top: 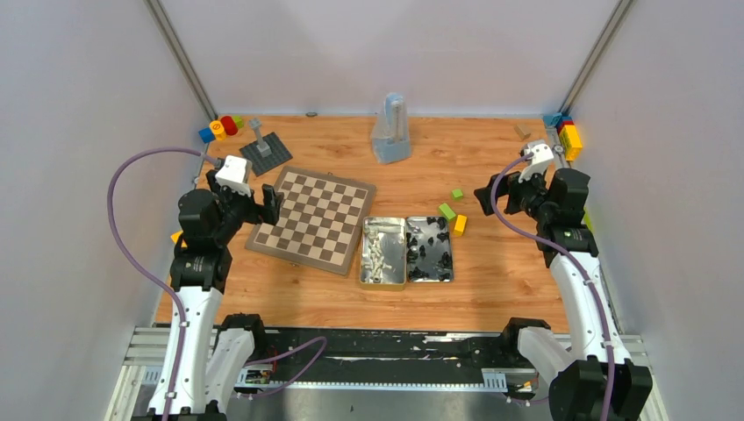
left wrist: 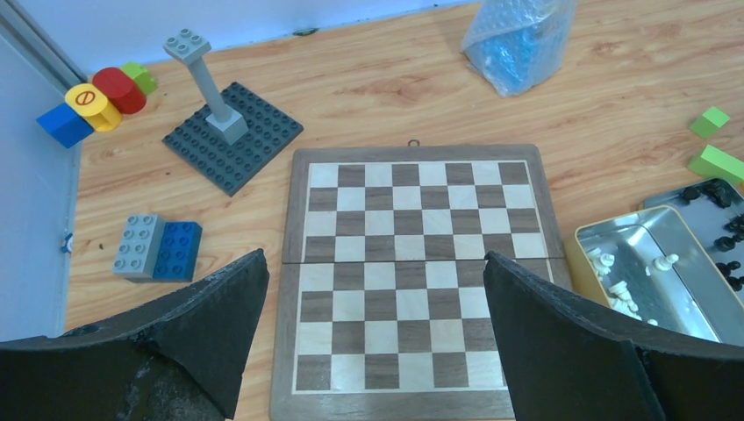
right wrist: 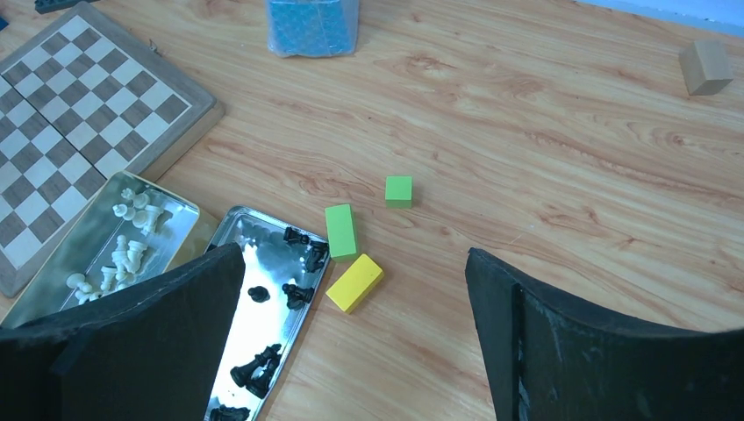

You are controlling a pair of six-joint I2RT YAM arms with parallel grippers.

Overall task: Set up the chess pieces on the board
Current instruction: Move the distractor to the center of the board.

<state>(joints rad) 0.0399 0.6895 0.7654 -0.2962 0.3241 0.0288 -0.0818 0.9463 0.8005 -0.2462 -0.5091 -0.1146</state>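
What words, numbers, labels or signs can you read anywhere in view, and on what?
No words, brands or numbers can be read in any view.
One sign, no lettering: a red circle with a bar across it, on top of the yellow round block.
The board shows no letters or numbers on its border.

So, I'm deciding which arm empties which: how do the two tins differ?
The gold-rimmed tin holds cream-white pieces; the silver tin holds black pieces. The gold-rimmed tin lies next to the board; the silver tin sits beyond it, by the green and yellow blocks. Both sit open, side by side.
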